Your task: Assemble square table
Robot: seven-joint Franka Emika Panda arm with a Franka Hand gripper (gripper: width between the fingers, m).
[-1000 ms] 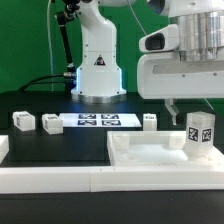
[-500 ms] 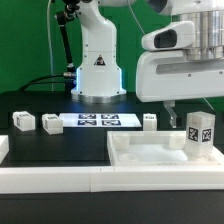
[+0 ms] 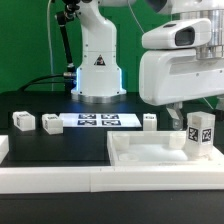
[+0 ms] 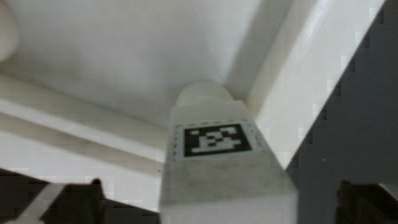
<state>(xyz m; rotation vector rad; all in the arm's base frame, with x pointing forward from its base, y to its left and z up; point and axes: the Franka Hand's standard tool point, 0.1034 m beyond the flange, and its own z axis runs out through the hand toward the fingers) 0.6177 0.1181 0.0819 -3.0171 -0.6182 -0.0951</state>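
Two dark fingers (image 4: pixel 63 198) are seen in the wrist view on either side of one upright leg block (image 4: pixel 222 140), with a clear gap on each side; the jaws of the gripper (image 4: pixel 217 195) are thus spread wide around the block and are not pressed to it; in the exterior view one finger (image 3: pixel 172 112) is made out just beside the block's top on the exterior view's left, and the other only partly, at the right edge.

Compared with a second ago, the gripper's white housing is found turned in place; the upright leg block (image 3: pixel 200 135) and all other parts are unchanged in place.

The block's long axis is held vertical, one end set on the square tabletop slab (image 3: pixel 140 155), with tags on the two sides seen in the exterior view and a tag on the side seen by the wrist camera; the slab is laid flat at the near right of the black table (image 3: pixel 60 150), just behind the white barrier rail (image 3: pixel 50 180).

Four leg blocks are counted in all: the upright one, plus three more leg blocks (image 3: pixel 22 121) (image 3: pixel 50 123) (image 3: pixel 149 122) set on the table farther back; two are left of the marker board (image 3: pixel 95 121) and one is right of it; one slab, one rail and one marker board are counted.
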